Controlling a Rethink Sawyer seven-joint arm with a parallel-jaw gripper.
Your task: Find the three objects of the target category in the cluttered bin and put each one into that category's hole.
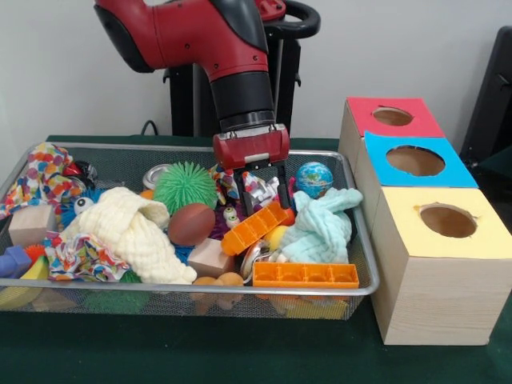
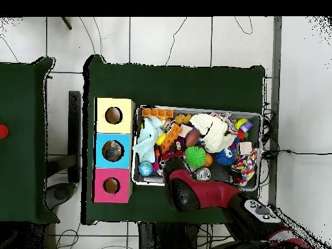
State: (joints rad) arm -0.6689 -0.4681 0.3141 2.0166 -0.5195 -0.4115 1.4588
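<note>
Orange plastic brick pieces are what the gripper (image 1: 265, 210) has come to: the long studded orange block (image 1: 258, 226) lies tilted in the middle of the wire mesh bin (image 1: 364, 264), and the two black fingers (image 1: 283, 188) stand apart, straddling its raised end, tips at or just above it; whether they press it I cannot tell. A second flat orange block (image 1: 305, 274) lies against the bin's front wall. Beside the gripper sit a green spiky ball (image 1: 185, 186), a brown football-shaped toy (image 1: 191, 224), a pale mint cloth (image 1: 322, 228) and a small globe ball (image 1: 314, 178). The front view shows the fingers; overhead, the red arm (image 2: 194, 189) hides them, but that view shows the yellow (image 2: 114, 116), blue (image 2: 112, 150) and pink (image 2: 111, 185) holed boxes touching in a row just beside the bin.
</note>
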